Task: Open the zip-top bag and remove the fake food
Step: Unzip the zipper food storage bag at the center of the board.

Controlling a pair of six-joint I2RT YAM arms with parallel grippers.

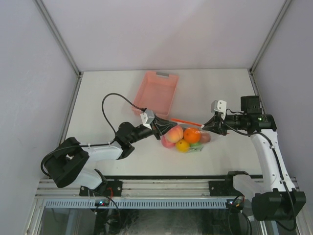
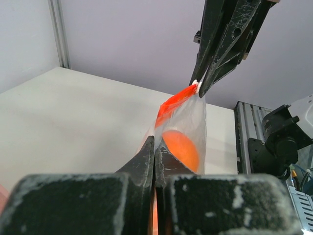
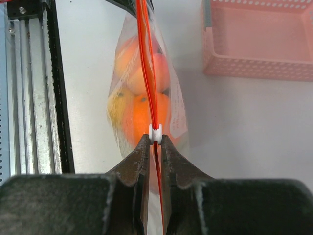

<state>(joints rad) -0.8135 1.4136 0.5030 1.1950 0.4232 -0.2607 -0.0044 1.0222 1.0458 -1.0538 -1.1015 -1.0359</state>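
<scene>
Zip-top bag (image 1: 188, 138) is clamped at both zipper (image 1: 186, 121) ends.

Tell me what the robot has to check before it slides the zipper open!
1. Left gripper shut on the zip-top bag's end: ok.
2. Right gripper pinching the white slider: ok.
3. Red zipper strip taut between them: ok.
4. Fake food all inside the bag: ok.
5. How far the zipper is already open: cannot tell.
6. Pink basket apart from the bag: ok.
</scene>
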